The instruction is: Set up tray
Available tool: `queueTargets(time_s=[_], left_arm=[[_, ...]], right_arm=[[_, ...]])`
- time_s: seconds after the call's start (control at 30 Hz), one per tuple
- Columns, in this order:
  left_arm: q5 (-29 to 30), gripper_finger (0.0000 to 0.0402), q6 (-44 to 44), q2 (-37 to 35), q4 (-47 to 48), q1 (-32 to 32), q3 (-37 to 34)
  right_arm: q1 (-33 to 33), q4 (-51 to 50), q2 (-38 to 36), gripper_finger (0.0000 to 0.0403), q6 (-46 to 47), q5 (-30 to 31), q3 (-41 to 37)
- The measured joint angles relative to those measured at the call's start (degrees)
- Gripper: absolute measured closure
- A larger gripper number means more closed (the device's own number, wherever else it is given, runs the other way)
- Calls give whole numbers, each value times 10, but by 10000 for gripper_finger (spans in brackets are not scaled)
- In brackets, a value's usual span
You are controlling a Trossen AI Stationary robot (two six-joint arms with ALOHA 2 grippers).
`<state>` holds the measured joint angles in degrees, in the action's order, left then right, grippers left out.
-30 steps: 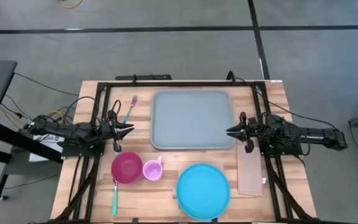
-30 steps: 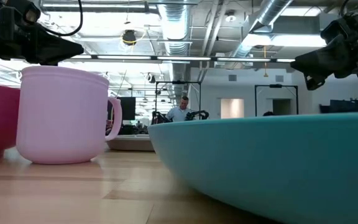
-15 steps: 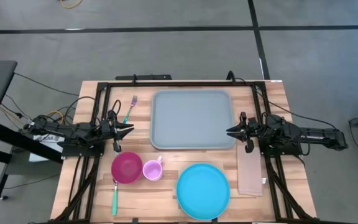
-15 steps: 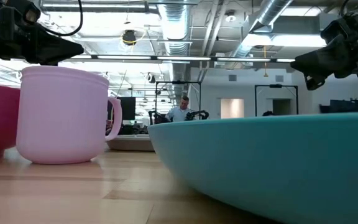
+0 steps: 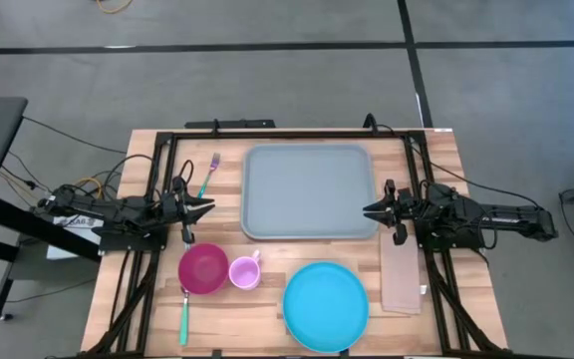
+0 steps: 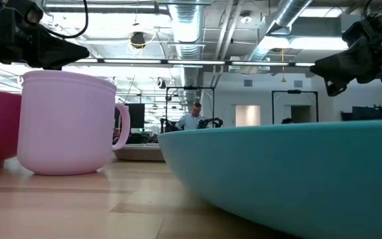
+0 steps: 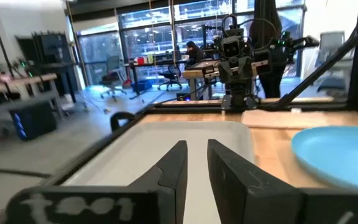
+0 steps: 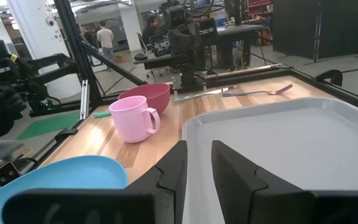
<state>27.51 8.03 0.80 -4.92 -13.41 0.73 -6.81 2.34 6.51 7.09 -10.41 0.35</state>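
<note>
The pale grey-blue tray (image 5: 309, 191) lies flat on the wooden table, at its middle toward the far side. My left gripper (image 5: 207, 207) hovers level just off the tray's left edge, pointing at it. In the left wrist view its fingers (image 7: 196, 146) stand a narrow gap apart with nothing between them. My right gripper (image 5: 369, 210) hovers level at the tray's right edge, pointing left. It (image 8: 199, 146) also shows a narrow gap that holds nothing. Both grippers are clear of the table.
A blue plate (image 5: 326, 306) sits near the front edge. A magenta bowl (image 5: 203, 269) and a pink mug (image 5: 244, 271) stand at front left. A green-handled spoon (image 5: 183, 317) lies by the bowl, a fork (image 5: 208, 175) left of the tray, a tan napkin (image 5: 402, 276) at right.
</note>
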Motion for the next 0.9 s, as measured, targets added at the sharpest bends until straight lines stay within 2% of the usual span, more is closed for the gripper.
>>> queueTargets(time_s=[0.2,0.43,0.7,0.9], left_arm=[[8,349,112,0,-34,0,0],[51,349,179,0,-63,0,0],[47,349,174,0,-60,0,0],[47,349,105,0,-13,0,0]], right_arm=[[0,0,0,336,0,0,0],[0,0,0,336,0,0,0],[0,0,0,336,0,0,0],[0,0,0,336,0,0,0]])
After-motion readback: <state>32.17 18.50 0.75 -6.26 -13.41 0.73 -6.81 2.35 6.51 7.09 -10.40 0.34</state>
